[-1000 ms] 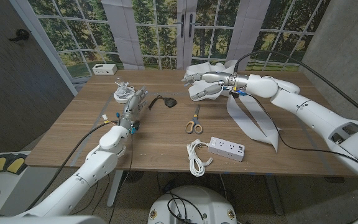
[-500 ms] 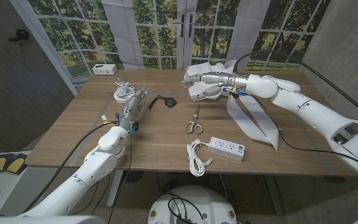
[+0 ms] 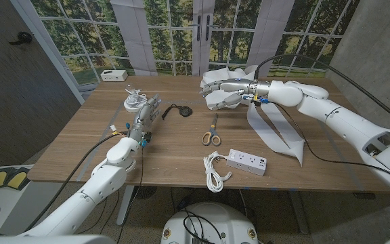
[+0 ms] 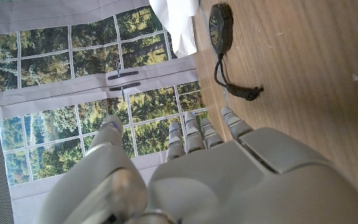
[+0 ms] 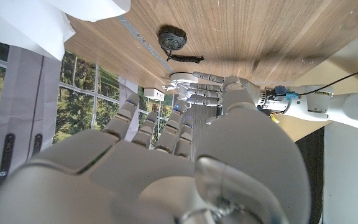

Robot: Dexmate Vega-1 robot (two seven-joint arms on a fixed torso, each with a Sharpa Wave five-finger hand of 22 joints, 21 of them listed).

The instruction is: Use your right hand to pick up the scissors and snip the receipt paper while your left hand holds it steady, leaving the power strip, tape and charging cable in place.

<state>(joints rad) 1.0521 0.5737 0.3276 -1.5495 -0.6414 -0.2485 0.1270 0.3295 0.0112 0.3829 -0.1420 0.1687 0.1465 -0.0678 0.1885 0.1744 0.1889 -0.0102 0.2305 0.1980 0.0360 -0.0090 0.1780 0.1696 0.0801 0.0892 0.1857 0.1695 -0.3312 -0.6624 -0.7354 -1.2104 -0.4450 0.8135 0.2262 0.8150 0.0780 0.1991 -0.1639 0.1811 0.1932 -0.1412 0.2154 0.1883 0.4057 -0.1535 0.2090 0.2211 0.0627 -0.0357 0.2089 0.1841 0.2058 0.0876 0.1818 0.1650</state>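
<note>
Overhead, the right hand (image 3: 221,93) hovers empty, fingers loosely spread, at one o'clock from the scissors (image 3: 212,133) lying beside the receipt paper (image 3: 271,129), while the left hand (image 3: 143,108), fingers apart, holds nothing; both wrist views show the same.

No lettering or numbers can be read.

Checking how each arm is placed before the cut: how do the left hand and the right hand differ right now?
The left hand sits low over the table's left part, away from the scissors; the right hand hovers over the far middle, beyond the scissors and beside the receipt paper. The left hand's fingers reach out fairly straight; the right hand's curl inward. Both hold nothing.
</note>
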